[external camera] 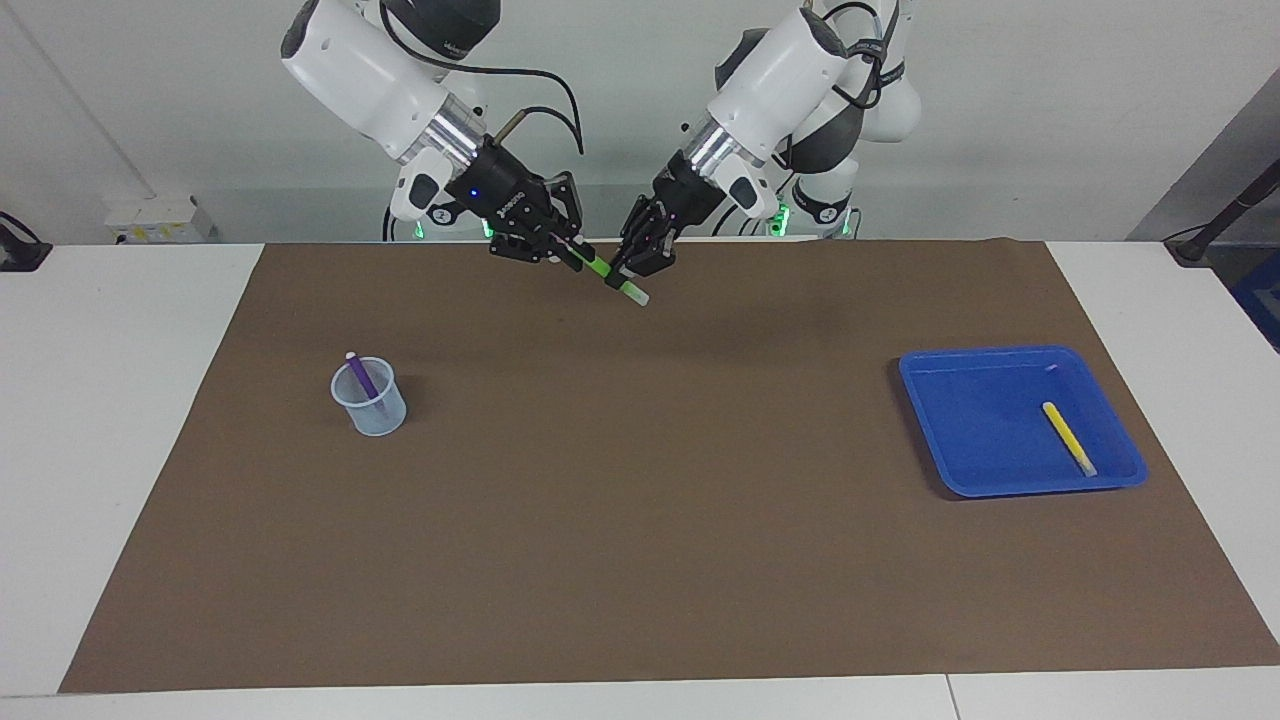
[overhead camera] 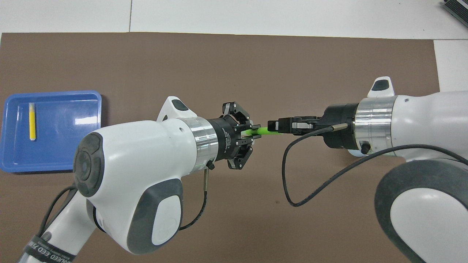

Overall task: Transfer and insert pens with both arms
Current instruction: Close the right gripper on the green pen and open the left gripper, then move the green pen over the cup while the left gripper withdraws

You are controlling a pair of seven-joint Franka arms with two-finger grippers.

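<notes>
Handover of the green pen (external camera: 600, 268) in mid-air.
My left gripper (external camera: 634, 270) and right gripper (external camera: 567, 250), at its three o'clock, both clamp it; I should release left only once right holds firm.

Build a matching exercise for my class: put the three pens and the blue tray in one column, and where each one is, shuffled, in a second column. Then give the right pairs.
Column one
1. purple pen
2. green pen
3. yellow pen
4. blue tray

Column two
A. lying flat in the tray
B. on the brown mat, toward the left arm's end of the table
C. gripped in the air by both the left end effector and the right end effector
D. standing tilted in the clear cup

Pairs: 1-D, 2-C, 3-A, 4-B
</notes>
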